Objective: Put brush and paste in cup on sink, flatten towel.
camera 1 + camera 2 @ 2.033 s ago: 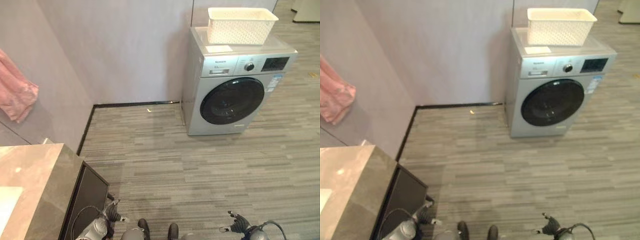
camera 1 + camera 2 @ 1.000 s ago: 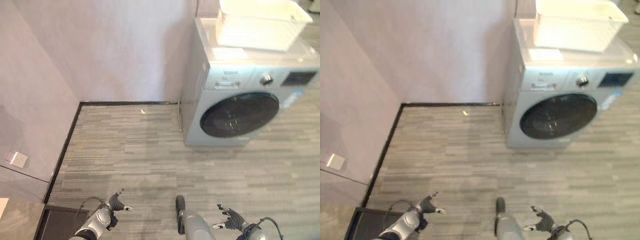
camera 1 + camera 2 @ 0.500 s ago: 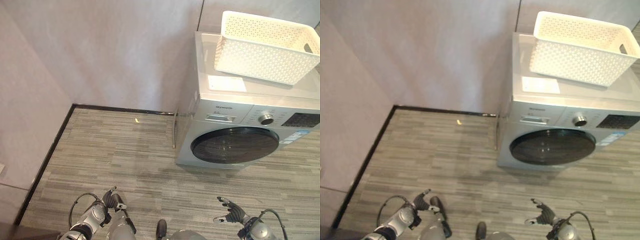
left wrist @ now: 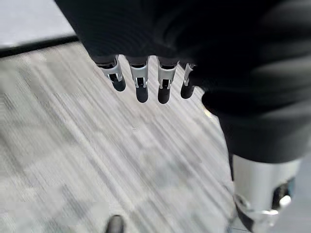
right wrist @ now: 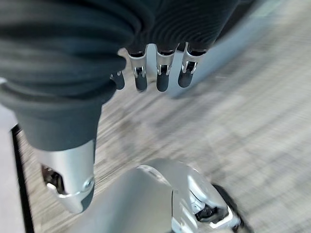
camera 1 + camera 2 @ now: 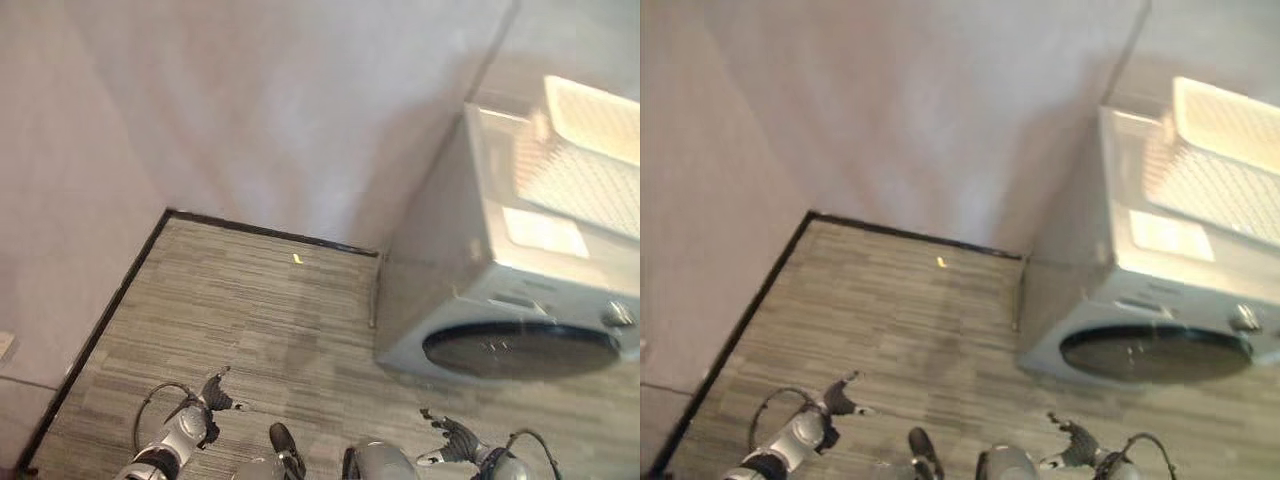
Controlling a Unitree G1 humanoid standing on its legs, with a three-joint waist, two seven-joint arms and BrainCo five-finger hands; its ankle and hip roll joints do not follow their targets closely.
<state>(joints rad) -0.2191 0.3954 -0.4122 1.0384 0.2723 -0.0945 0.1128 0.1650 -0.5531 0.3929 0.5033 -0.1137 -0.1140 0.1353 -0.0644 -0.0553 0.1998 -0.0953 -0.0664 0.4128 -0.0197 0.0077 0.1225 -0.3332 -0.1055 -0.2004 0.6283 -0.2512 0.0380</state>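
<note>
Each robot hand (image 6: 212, 395) (image 6: 450, 440) hangs relaxed, holding nothing.

matt striped wood-look floor (image 6: 250, 320), glossy washing machine (image 6: 520, 310), perforated plastic basket (image 6: 590, 150).

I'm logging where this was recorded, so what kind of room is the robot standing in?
Probably a home laundry or utility corner: a front-loading washing machine stands against the wall with a white perforated basket on top, on grey striped flooring.
</note>
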